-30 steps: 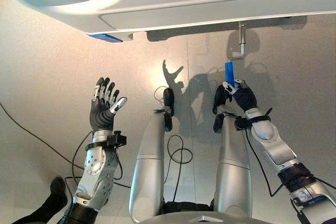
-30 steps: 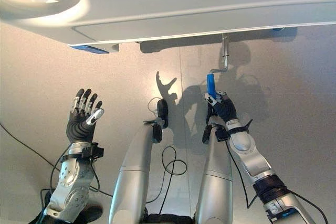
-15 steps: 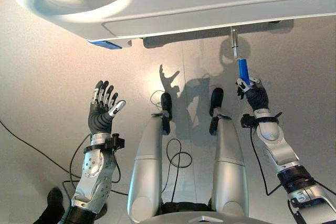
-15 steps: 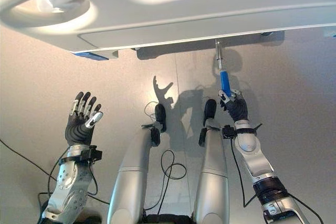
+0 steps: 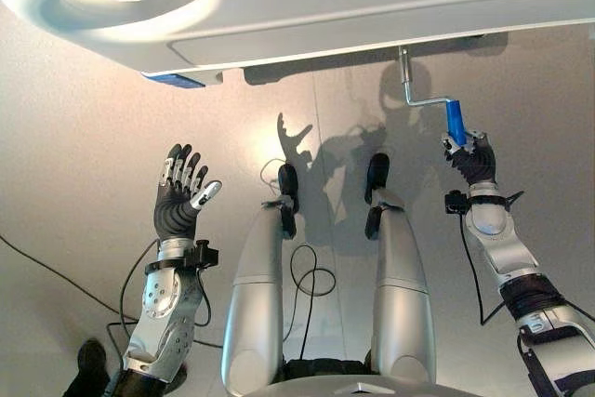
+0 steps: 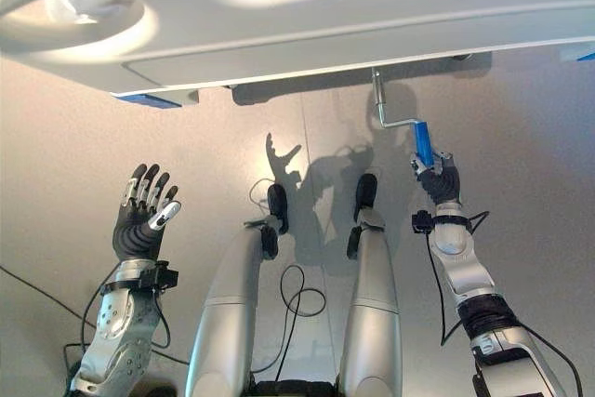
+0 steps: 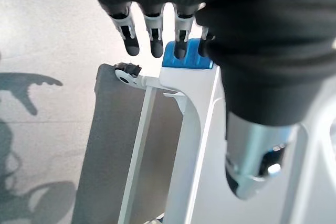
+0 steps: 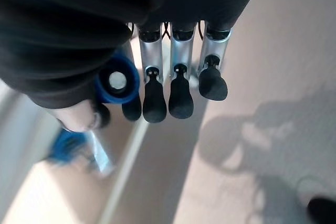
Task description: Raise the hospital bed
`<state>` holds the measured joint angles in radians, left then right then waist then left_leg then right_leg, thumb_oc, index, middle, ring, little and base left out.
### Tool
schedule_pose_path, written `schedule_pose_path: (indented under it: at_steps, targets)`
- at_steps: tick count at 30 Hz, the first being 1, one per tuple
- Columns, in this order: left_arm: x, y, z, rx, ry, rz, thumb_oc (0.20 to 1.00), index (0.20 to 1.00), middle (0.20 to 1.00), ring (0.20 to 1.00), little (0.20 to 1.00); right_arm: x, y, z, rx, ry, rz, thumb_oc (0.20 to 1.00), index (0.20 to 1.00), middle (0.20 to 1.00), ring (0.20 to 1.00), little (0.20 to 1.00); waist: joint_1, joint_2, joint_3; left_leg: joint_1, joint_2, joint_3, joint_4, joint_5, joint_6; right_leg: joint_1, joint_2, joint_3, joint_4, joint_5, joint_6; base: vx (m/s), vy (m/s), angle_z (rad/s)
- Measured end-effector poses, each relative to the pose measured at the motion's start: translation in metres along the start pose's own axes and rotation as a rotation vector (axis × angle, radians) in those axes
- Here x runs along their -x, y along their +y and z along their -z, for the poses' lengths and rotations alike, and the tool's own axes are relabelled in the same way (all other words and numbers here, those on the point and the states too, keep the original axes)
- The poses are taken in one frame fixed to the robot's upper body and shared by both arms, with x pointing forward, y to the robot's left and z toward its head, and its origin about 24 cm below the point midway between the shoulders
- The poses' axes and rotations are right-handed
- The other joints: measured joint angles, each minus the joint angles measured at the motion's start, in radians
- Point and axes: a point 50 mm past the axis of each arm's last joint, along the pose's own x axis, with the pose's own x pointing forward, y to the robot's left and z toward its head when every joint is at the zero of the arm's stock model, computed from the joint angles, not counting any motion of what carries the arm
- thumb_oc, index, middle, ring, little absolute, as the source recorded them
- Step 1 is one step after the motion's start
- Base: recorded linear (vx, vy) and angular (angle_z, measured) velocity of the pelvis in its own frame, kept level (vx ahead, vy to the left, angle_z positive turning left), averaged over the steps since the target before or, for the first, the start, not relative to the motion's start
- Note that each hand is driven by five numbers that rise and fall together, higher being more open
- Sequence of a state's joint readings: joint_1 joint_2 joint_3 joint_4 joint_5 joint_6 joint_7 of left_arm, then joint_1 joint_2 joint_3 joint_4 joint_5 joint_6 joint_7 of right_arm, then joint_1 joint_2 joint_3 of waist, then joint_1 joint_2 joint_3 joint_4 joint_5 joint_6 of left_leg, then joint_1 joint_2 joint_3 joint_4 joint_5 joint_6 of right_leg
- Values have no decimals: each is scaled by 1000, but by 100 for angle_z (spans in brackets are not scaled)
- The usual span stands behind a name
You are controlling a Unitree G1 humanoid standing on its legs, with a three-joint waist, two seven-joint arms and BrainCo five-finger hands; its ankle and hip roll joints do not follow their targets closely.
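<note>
Two hands are up in front of the robot. The left hand (image 5: 179, 194), at about 8 o'clock in the left eye view, is held up with its fingers straight and spread, and it holds nothing. The right hand (image 5: 472, 157), at about 3 o'clock, has its fingers curled round the blue grip (image 5: 456, 122) of the crank handle (image 5: 424, 99). In the right wrist view the round blue end of the grip sits tucked between the thumb and the fingers (image 8: 176, 92). The grey metal arm of the crank runs from the grip toward 9 o'clock, then bends away and goes up under the edge of the hospital bed (image 5: 372, 6), which fills the far side. To do this step well, I think the hand should keep a firm hold and turn the grip in smooth, full circles, so it does not slip off. The bed edge is close above the crank, so the hand should stay low under it. The floor (image 5: 84, 127) around the crank looks open, with lots of room to swing.
</note>
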<state>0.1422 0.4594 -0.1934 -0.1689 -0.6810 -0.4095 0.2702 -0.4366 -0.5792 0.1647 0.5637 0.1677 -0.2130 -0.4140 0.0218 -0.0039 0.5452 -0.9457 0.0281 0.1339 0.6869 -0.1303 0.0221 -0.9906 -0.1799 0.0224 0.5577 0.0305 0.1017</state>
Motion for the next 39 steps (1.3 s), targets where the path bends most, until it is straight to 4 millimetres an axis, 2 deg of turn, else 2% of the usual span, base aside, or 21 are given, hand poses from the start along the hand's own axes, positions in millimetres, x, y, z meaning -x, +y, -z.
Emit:
schedule_pose_path:
  at_steps: [10,16,19,23,26,32,35,39]
  targets:
    - [0,-1,7,-7,28,13,1000,1000,1000,1000,1000,-31,-11,5,109,103,64,200,200,200,200,200,24,4,0,-24,-4,0,5,6,6,-22,-10,-2,8,4,2,-1,1,2]
    - [-1,-8,5,-2,25,52,1000,1000,1000,1000,1000,-49,-16,-6,165,117,82,200,200,200,200,200,23,10,3,-59,-12,-3,11,9,12,-59,-16,-3,22,5,2,25,2,3]
    - [0,-15,5,3,30,92,1000,1000,1000,1000,1000,-57,-21,-5,221,164,90,200,200,200,200,200,51,19,5,-79,-14,-4,25,7,11,-81,-20,1,36,6,2,30,0,1]
    - [0,-16,5,-4,36,106,1000,1000,1000,1000,1000,-61,-26,-6,237,202,114,200,200,200,200,200,74,23,6,-97,-17,-7,48,6,4,-104,-24,0,80,-9,-1,46,-10,6]
    - [1,-19,4,5,35,119,1000,1000,1000,1000,1000,-61,-35,1,245,260,140,200,200,200,200,200,90,32,4,-116,-26,-23,84,-4,-1,-129,-34,-2,140,-43,-5,30,-8,15]
    - [2,-26,-1,35,19,143,1000,1000,1000,1000,1000,-62,-40,3,238,311,164,200,200,200,200,200,115,45,4,-141,-28,-33,115,-9,1,-152,-38,-4,180,-52,-7,20,-7,6]
    - [1,-36,-11,67,-24,182,1000,1000,1000,1000,1000,-63,-45,2,208,323,185,200,200,200,200,200,126,57,-1,-173,-30,-41,140,-8,-1,-184,-40,-5,213,-62,-10,-6,-1,6]
    - [2,-38,-15,112,-33,177,1000,1000,1000,1000,1000,-62,-48,6,215,356,195,200,200,200,200,200,140,85,0,-204,-32,-63,161,-11,-10,-214,-35,-5,247,-80,-15,22,-2,9]
